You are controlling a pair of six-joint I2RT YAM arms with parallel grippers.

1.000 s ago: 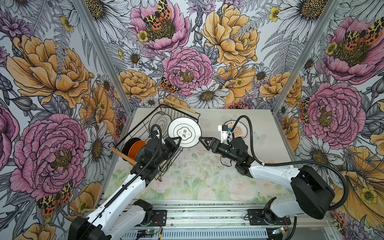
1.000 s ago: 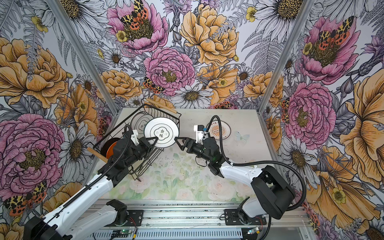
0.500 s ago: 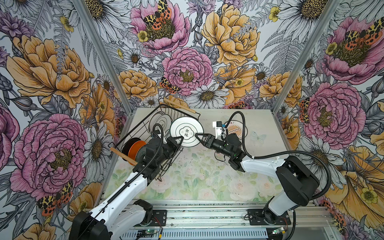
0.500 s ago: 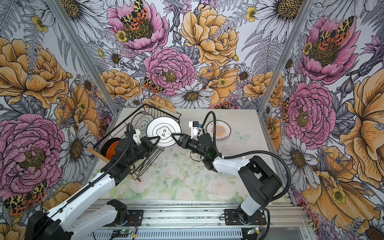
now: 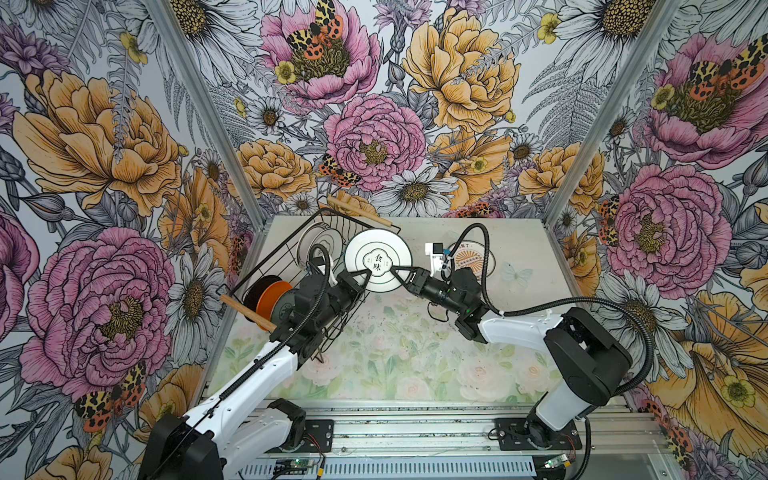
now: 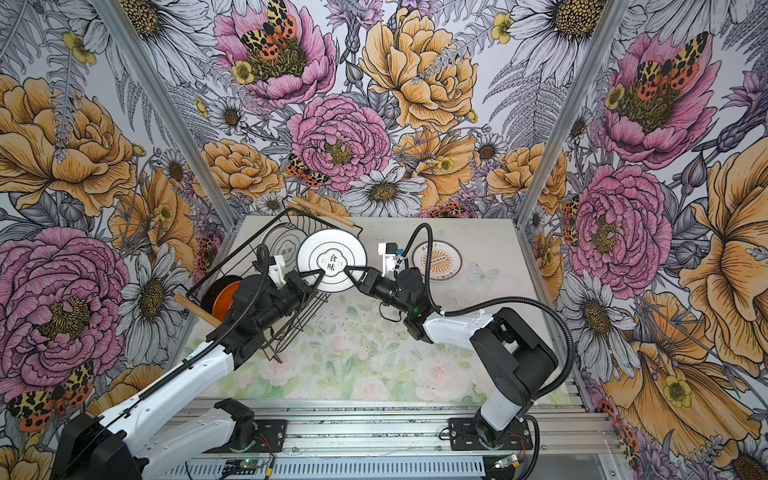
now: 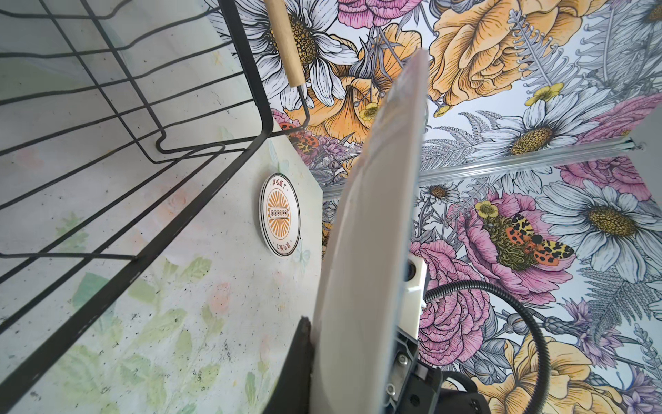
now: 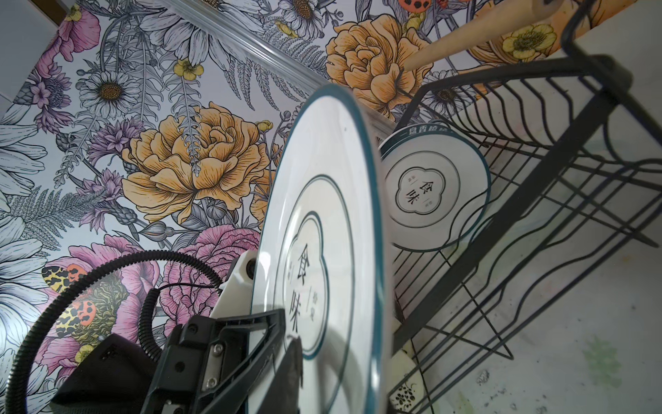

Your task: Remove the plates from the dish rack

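Floral desk: white plate held on edge, off the surface, just beside the dish rack. Left claw clamped on its rack-side rim; right claw clamped on the opposite rim. Other plates stand inside the rack.

Dish rack left, raised plate beside it, another plate right

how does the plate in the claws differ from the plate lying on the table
The teal-ringed plate is held upright by the left claw and right claw; the sunburst plate lies flat on the table. The teal-ringed plate shows dark central characters, the sunburst plate orange rays. Both are round and white.
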